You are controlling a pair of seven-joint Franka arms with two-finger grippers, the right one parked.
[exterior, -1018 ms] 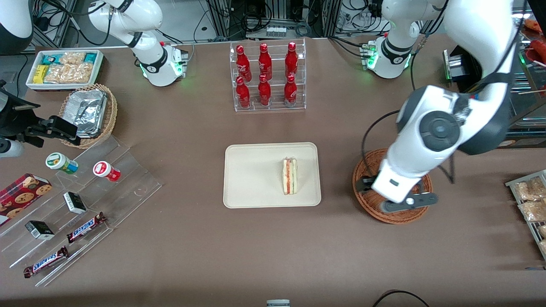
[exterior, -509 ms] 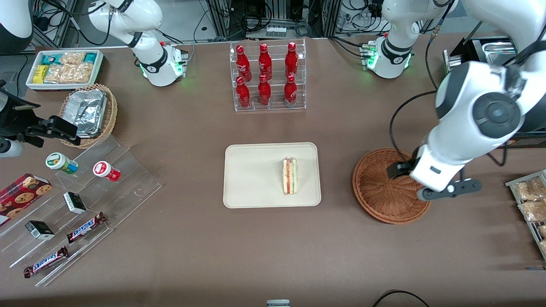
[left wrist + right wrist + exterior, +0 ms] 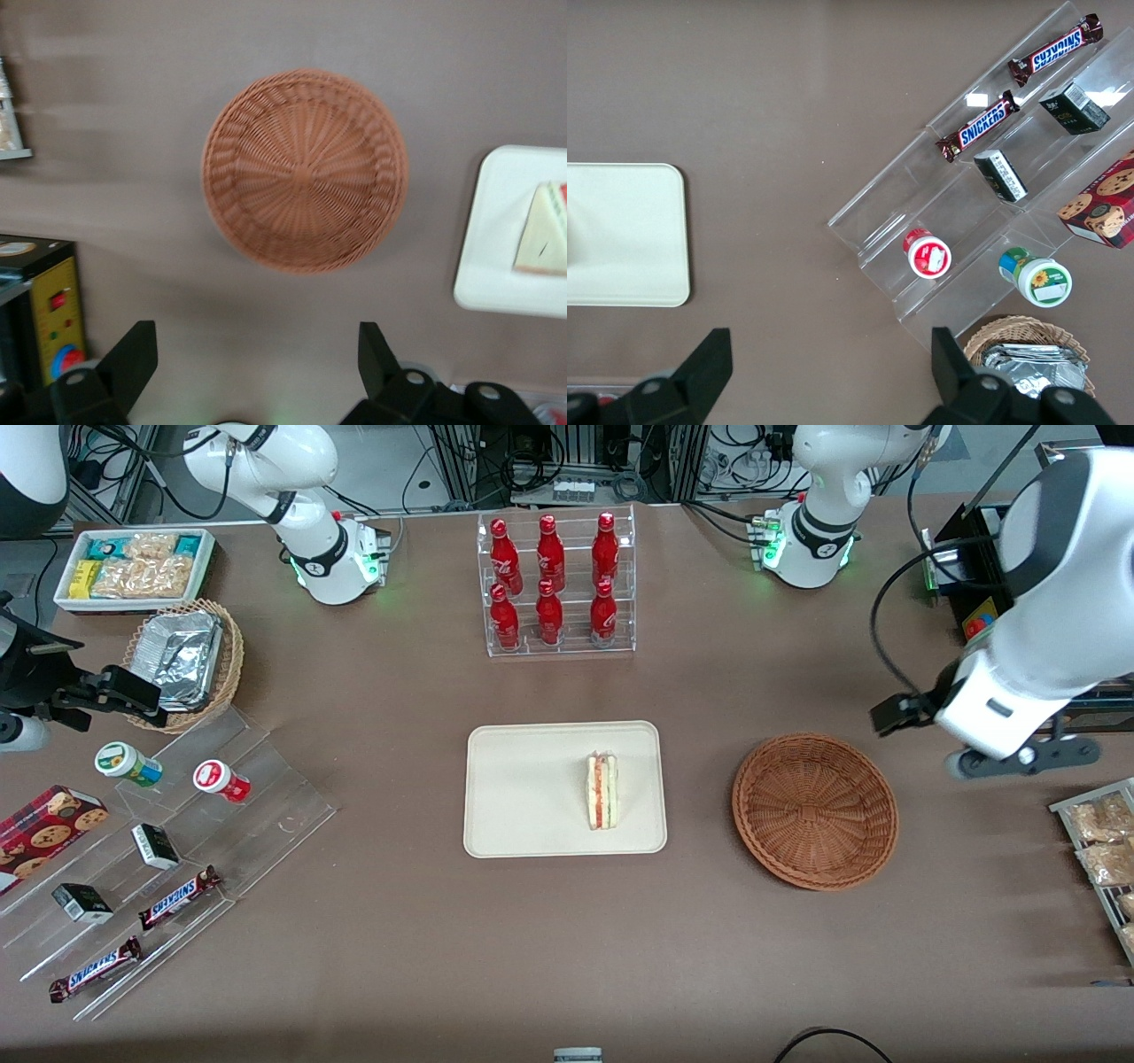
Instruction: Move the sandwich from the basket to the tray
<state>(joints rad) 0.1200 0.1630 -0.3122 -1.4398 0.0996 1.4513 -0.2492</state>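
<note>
Sandwich (image 3: 601, 791) on tray (image 3: 523, 797), basket (image 3: 815, 810) bare; tool (image 3: 257, 367) spread wide.

The gripper (image 3: 252, 363) hangs wide open above bare table (image 3: 939, 886), near the working arm's end. The basket (image 3: 815, 810) sits low beside it. Open table lies between the basket and the tray (image 3: 523, 815), where the sandwich (image 3: 601, 791) stands near the tray's basket-side edge.
</note>
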